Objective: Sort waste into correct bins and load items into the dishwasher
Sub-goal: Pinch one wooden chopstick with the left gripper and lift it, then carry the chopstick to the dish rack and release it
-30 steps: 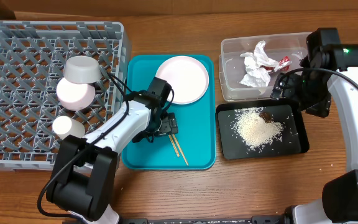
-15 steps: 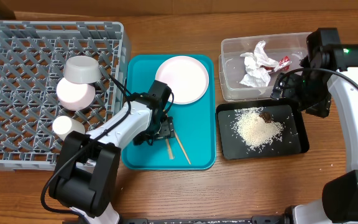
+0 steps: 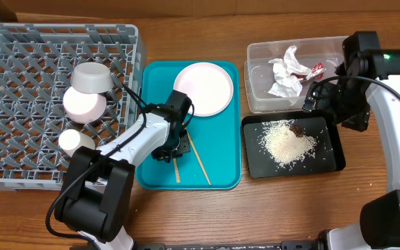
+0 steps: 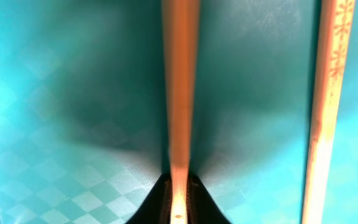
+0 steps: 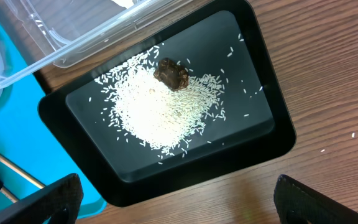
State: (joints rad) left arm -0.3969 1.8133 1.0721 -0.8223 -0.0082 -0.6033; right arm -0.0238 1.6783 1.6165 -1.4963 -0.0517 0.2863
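Note:
My left gripper [image 3: 173,151] is low over the teal tray [image 3: 224,163] and shut on one wooden chopstick [image 4: 180,93], which runs straight out from the jaws. The second chopstick [image 3: 200,162] lies loose on the tray just to its right, also seen in the left wrist view [image 4: 325,112]. The white plate [image 3: 203,88] rests at the tray's far end. The grey dish rack [image 3: 19,69] holds the grey bowl [image 3: 92,78], pink saucer [image 3: 84,104] and white cup [image 3: 76,142]. My right gripper [image 5: 188,208] hangs open over the black tray [image 5: 272,149] of rice [image 5: 160,112].
The clear tub [image 3: 257,94] behind the black tray holds the crumpled napkin [image 3: 287,73] and the red wrapper [image 3: 317,68]. A brown food bit [image 5: 171,73] sits on the rice. Bare wooden table [image 3: 290,208] lies in front of both trays.
My left gripper has shut on one chopstick and pulled it left, so the two sticks now lie apart. The right arm has not moved.

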